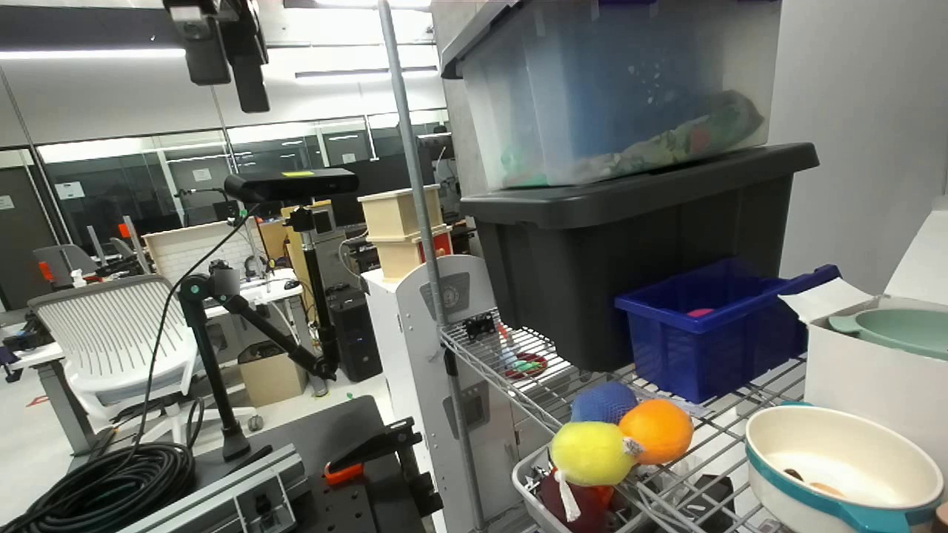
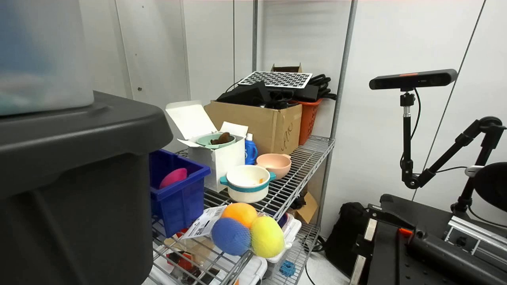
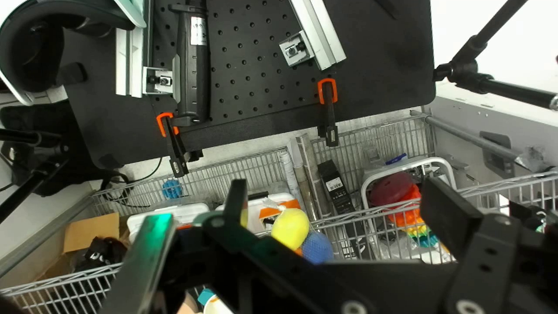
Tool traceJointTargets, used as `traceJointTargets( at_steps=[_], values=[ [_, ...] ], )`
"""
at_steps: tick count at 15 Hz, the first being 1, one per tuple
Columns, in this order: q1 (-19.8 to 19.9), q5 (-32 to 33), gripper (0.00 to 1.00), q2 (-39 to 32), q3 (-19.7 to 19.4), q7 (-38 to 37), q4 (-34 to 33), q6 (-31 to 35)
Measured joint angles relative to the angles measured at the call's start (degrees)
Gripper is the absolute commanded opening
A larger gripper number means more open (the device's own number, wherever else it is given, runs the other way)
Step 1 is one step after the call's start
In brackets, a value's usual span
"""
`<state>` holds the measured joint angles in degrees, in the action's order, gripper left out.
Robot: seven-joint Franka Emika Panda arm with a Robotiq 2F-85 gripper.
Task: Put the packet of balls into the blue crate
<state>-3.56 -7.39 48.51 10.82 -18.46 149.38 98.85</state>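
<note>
On the wire shelf (image 2: 315, 149): black tote (image 1: 592, 270), blue crate (image 1: 689, 355), cream bowl (image 2: 247, 196) and packet of balls (image 1: 618, 437)

- Packet of balls (image 1: 628, 433): on the wire shelf (image 2: 319, 144), at its edge.
- Crate (image 1: 685, 355): on the shelf, between tote (image 1: 592, 274) and carton (image 1: 859, 385); behind the packet in an exterior view.
- In crate: one item (image 2: 173, 178).
- On tote: storage bin (image 1: 615, 96).
- In carton: dish (image 2: 202, 140).
- Pot (image 2: 247, 196): on the shelf, right of carton and behind the packet in an exterior view.
- Bowl (image 2: 283, 168): right of pot there.
- Bottle (image 2: 250, 151): between carton and bowl.
</note>
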Motion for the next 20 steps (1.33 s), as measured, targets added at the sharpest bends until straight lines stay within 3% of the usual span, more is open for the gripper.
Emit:
traceJointTargets(
  at_steps=[15, 20],
  values=[
    [0.3, 0.2, 1.00, -0.2, 0.0, -0.1, 0.1, 0.3],
    [8.4, 6.3, 1.00, -9.3, -0.2, -3.3, 1.3, 11.7]
  ],
)
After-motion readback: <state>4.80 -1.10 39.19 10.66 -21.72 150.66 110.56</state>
